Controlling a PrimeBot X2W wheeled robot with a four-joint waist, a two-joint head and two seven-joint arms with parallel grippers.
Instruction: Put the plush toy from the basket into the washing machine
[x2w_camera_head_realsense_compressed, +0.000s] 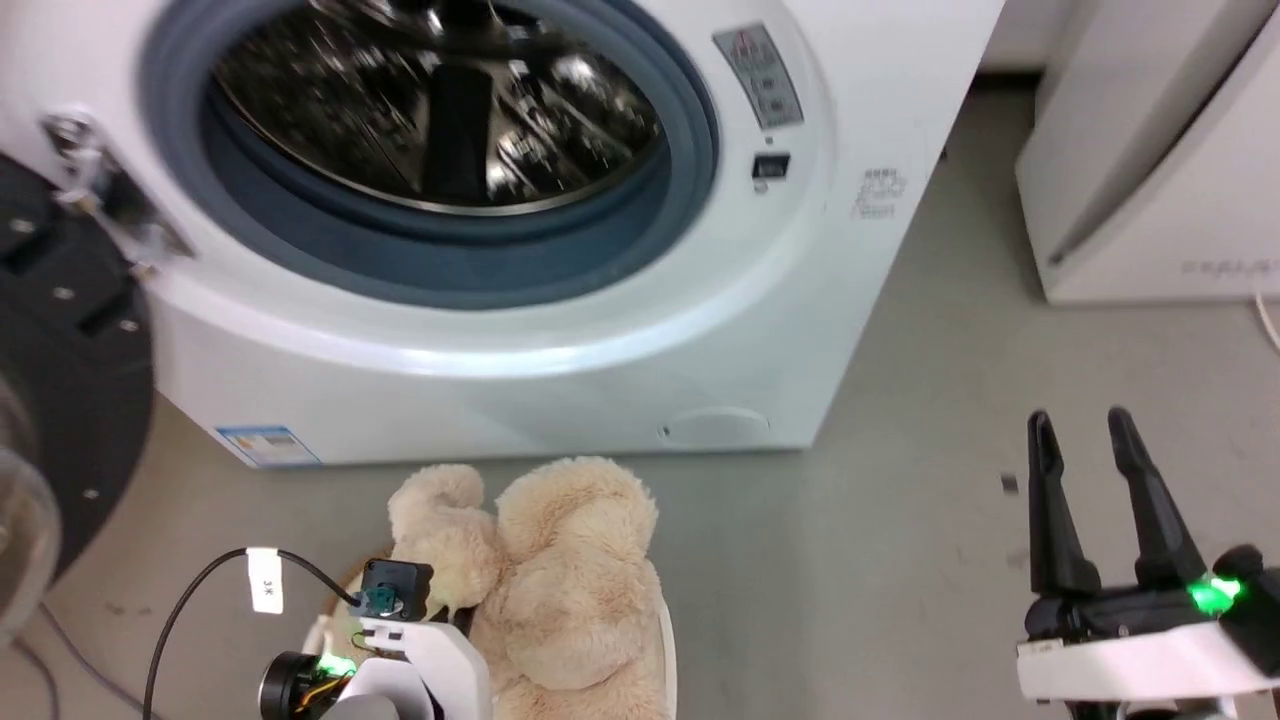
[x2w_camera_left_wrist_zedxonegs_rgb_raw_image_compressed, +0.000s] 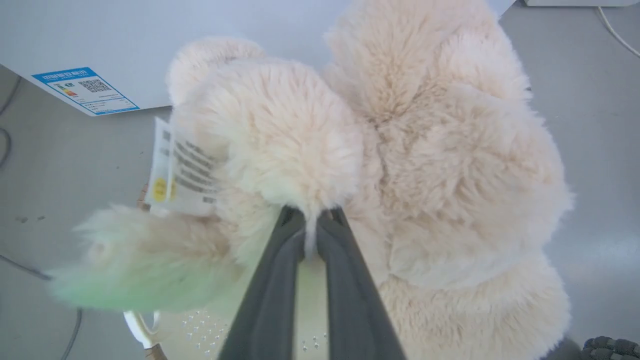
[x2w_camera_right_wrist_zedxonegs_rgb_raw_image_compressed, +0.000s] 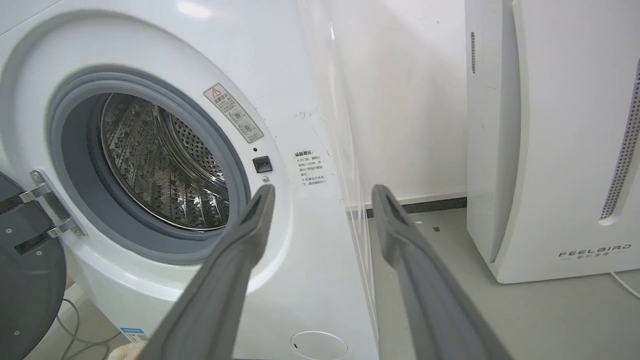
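The fluffy beige plush toy (x2w_camera_head_realsense_compressed: 560, 580) (x2w_camera_left_wrist_zedxonegs_rgb_raw_image_compressed: 400, 165) bulges up out of the cream basket (x2w_camera_left_wrist_zedxonegs_rgb_raw_image_compressed: 195, 330) on the floor in front of the washing machine (x2w_camera_head_realsense_compressed: 480, 230) (x2w_camera_right_wrist_zedxonegs_rgb_raw_image_compressed: 165, 165). My left gripper (x2w_camera_left_wrist_zedxonegs_rgb_raw_image_compressed: 311, 215) is shut on a tuft of the toy's fur; its wrist (x2w_camera_head_realsense_compressed: 400, 640) sits at the toy's left side. The toy's paper tag (x2w_camera_left_wrist_zedxonegs_rgb_raw_image_compressed: 182, 170) hangs left of the fingers. The machine's porthole gapes, showing the steel drum (x2w_camera_head_realsense_compressed: 440, 100) (x2w_camera_right_wrist_zedxonegs_rgb_raw_image_compressed: 160, 165), with the door (x2w_camera_head_realsense_compressed: 60, 380) swung out to the left. My right gripper (x2w_camera_head_realsense_compressed: 1085, 430) (x2w_camera_right_wrist_zedxonegs_rgb_raw_image_compressed: 322, 195) stands open and empty over bare floor.
A plain white appliance (x2w_camera_head_realsense_compressed: 1160, 160) marked FEELBIRD (x2w_camera_right_wrist_zedxonegs_rgb_raw_image_compressed: 595, 250) stands right of the machine, with a gap of grey floor (x2w_camera_head_realsense_compressed: 950, 400) between them. A black cable with a white tag (x2w_camera_head_realsense_compressed: 265, 580) loops near my left wrist. Cables lie on the floor at left.
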